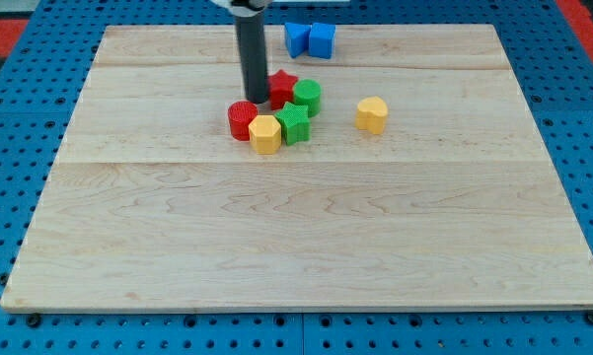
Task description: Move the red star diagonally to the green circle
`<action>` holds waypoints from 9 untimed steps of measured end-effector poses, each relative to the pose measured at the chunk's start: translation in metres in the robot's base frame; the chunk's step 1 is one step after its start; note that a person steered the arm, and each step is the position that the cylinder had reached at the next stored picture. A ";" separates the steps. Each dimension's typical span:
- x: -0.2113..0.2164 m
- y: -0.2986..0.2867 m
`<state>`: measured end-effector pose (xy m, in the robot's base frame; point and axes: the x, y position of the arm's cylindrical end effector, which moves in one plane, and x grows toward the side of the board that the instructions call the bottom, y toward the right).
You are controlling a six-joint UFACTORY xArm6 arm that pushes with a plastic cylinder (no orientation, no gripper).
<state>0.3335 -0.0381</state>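
The red star (281, 87) lies flat, touching the green circle (307, 97) on its right.

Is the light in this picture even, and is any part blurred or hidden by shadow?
Camera view: the light is soft and even, no glare on the wooden board. Only faint shadows lie beside the blocks. The rod looks slightly blurred; my tip touches the red star, partly hiding it. The green circle stays sharp.
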 end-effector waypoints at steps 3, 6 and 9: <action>-0.012 0.092; -0.039 0.189; -0.034 0.242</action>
<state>0.2996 0.2043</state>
